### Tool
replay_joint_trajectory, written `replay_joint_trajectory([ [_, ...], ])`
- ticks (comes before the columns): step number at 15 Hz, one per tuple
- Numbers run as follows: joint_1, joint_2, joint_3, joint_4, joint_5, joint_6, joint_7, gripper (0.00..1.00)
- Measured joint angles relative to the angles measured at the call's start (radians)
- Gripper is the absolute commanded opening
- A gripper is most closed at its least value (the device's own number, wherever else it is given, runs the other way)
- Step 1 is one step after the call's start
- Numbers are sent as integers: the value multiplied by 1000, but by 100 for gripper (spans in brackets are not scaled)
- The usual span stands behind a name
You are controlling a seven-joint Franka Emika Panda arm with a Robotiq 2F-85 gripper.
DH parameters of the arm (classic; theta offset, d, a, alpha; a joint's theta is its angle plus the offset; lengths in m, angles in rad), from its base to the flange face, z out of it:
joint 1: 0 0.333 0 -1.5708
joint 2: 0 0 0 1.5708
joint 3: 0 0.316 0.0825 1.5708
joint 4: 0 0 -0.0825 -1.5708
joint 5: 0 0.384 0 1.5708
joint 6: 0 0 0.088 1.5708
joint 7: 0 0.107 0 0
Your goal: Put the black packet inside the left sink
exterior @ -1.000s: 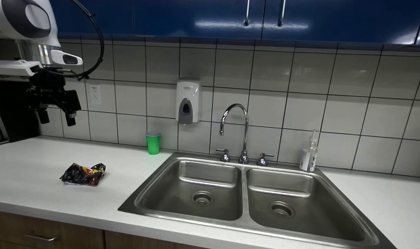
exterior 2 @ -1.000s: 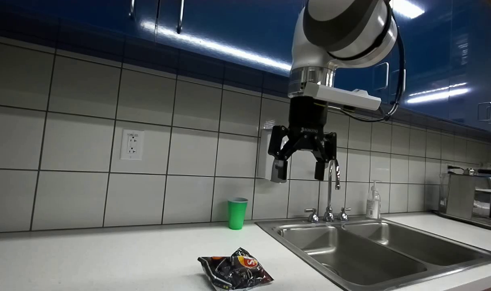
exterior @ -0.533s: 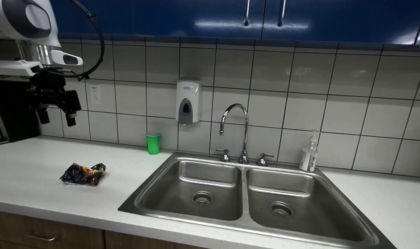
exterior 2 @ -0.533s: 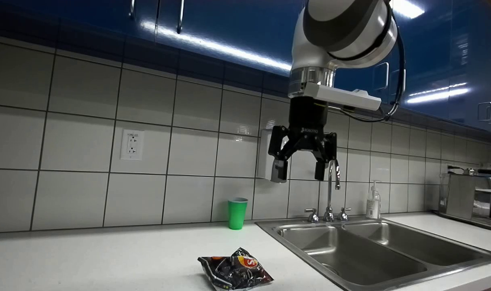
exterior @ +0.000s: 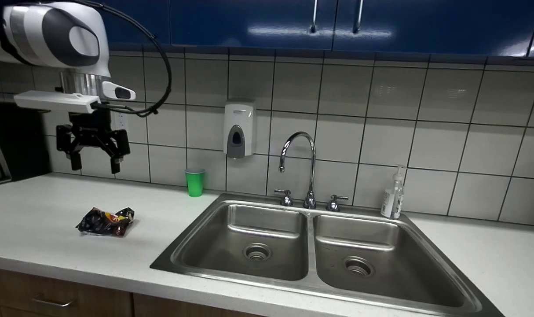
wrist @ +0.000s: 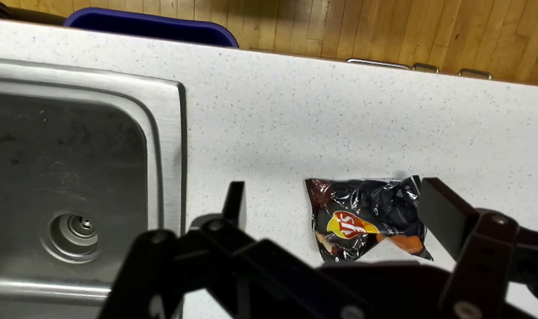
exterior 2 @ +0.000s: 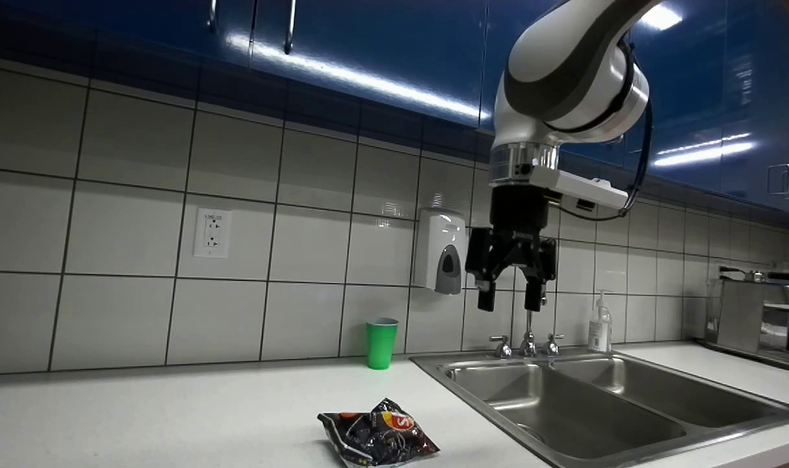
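Note:
The black packet [exterior: 106, 221] is a crumpled, shiny bag with a yellow and red logo. It lies flat on the white counter to the left of the sink, and also shows in an exterior view [exterior 2: 378, 434] and the wrist view [wrist: 366, 212]. The left sink [exterior: 284, 259] is the steel basin nearer the packet; it also shows in an exterior view [exterior 2: 576, 419] and the wrist view [wrist: 74, 155]. My gripper [exterior: 95, 165] is open and empty, well above the counter. In the wrist view the packet appears between the gripper's fingers [wrist: 333, 195], nearer the right-hand finger.
A green cup [exterior: 195, 182] stands by the tiled wall. A curved faucet [exterior: 312, 171] rises behind the sink, with a soap bottle [exterior: 393, 196] at the back right. A soap dispenser [exterior: 239, 130] hangs on the wall. Blue cabinets [exterior: 249, 22] hang above.
The arm has moved right and down in both exterior views over the last half second, and the gripper has turned somewhat. The gripper stays open. The packet has not moved.

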Motion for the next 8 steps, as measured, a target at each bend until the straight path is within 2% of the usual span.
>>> replay_joint_trajectory([
  [3,2,51,-46,0,12,40,-128,100],
  [8,25,149,-93,19,93,95,-360,100],
])
